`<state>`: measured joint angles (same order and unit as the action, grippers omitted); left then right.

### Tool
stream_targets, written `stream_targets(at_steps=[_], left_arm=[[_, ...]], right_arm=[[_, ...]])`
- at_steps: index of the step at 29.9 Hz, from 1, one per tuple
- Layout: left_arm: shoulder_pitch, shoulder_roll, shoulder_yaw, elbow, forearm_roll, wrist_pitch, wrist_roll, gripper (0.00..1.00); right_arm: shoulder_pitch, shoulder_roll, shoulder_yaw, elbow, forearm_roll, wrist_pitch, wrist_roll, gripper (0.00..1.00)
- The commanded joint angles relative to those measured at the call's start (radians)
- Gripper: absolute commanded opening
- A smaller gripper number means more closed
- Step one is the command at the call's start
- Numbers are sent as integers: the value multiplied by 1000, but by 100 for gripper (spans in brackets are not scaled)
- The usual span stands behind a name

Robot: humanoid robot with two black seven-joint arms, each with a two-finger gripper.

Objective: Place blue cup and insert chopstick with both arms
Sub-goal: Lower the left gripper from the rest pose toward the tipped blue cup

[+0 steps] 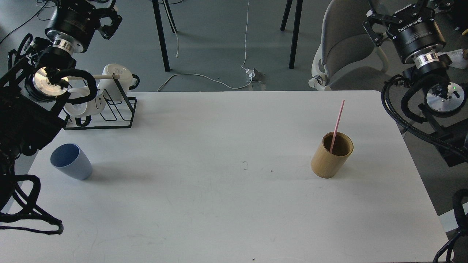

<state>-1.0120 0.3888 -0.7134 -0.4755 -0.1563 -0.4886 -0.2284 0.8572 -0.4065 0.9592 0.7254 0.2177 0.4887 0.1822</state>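
Observation:
The blue cup [71, 161] stands on the white table [219, 204] near its left edge, tilted in this view so its darker inside shows. The pink chopstick [337, 124] leans inside a tan bamboo cup [331, 156] on the right half of the table. My left gripper [95, 8] is raised at the top left, above and behind a black wire rack, well away from the blue cup. At the top right, my right gripper [396, 10] hangs beyond the table, its fingers spread and empty. Both are dark and partly cut off by the top edge.
A black wire rack [109, 113] with white mugs [116, 81] on a pale wooden rod sits at the table's back left corner. Behind the table's right side stands a grey chair [347, 47]. A white cable [204, 77] and black furniture legs are on the floor.

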Motion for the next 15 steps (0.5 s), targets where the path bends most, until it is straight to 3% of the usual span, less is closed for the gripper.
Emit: stream_targets(at_steps=[1,9,15], left_arm=[[-3,1,2,-2,1,0,1,100],[-8,30,0,-29,1,0,14,100],[108,221,18,-389,20,0,12,100]], right_arm=[[-1,0,1,17,0,0,0,100],[-10,0,-2,40,0,0,0,100],[-10,-1,-5,26,-3,0,0,100]])
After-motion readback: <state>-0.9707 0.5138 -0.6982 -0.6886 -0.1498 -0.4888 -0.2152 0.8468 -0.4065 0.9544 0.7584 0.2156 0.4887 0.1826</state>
